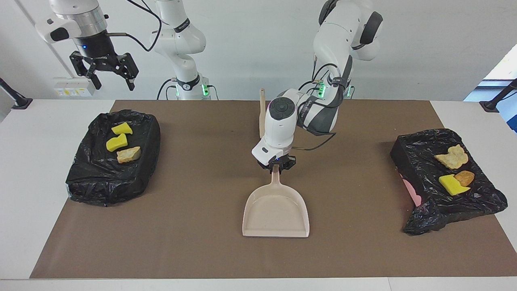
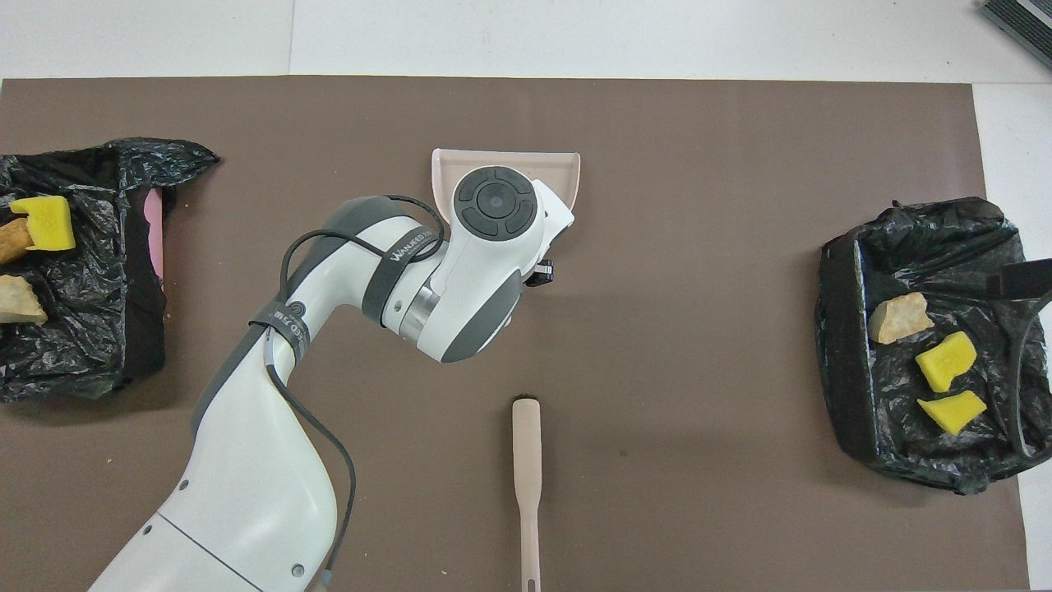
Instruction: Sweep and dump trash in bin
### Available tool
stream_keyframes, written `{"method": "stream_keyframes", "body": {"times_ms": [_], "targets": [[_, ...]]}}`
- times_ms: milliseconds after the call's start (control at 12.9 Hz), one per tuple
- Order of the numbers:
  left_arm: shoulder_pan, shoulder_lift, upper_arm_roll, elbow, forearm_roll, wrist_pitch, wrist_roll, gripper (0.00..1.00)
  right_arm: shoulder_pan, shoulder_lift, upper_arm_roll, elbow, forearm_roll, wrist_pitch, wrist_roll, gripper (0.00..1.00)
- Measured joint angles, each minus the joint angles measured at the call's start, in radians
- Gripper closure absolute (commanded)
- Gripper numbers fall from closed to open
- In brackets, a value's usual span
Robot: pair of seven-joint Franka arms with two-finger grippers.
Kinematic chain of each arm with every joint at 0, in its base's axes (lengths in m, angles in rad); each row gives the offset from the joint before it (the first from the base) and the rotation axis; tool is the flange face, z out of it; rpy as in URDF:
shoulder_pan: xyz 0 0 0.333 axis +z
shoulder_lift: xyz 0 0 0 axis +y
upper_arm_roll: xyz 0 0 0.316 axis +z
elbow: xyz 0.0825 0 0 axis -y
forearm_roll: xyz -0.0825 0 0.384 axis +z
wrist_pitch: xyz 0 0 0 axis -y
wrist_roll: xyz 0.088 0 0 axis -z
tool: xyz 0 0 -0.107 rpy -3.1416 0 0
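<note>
The flat beige plastic dustpan (image 1: 276,212) sits on the brown table mat (image 1: 202,226) near the middle, and the left gripper (image 1: 276,166) is down at the tip of its handle, fingers around that tip. Whether they pinch it firmly or are slackening cannot be told. If the hold is loose, any pull or lift could let the handle slide out, and the pan would twist or drop. A push along the mat could also catch the pan's front lip and tip it.

The pan's tray is empty. The trash, small foam and sponge chunks in yellow and tan, lies well apart from it: three pieces (image 1: 120,142) rest on the black-bagged bin (image 1: 109,178) toward the right arm's end of the table, and three more (image 1: 454,169) on the other black-bagged bin (image 1: 444,202) toward the left arm's end. No loose chunk shows on the mat.

The slim beige brush (image 2: 527,485) lies nearer to the robots than the pan, untouched. The right gripper (image 1: 108,76) waits with fingers spread, high over the table edge by the bin at its own end.
</note>
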Motion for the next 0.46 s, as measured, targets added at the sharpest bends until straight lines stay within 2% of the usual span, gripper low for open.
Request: {"method": "stream_keyframes", "body": {"times_ms": [232, 464], "targets": [[-0.003, -0.028, 0.003, -0.004, 0.0, -0.002, 0.0, 0.0, 0.0, 0.0, 0.0, 0.0, 0.0, 0.0, 0.0, 0.0], [0.02, -0.181, 0.035, -0.079, 0.001, -0.082, 0.0, 0.0, 0.0, 0.0, 0.0, 0.0, 0.0, 0.0, 0.0, 0.0]]}}
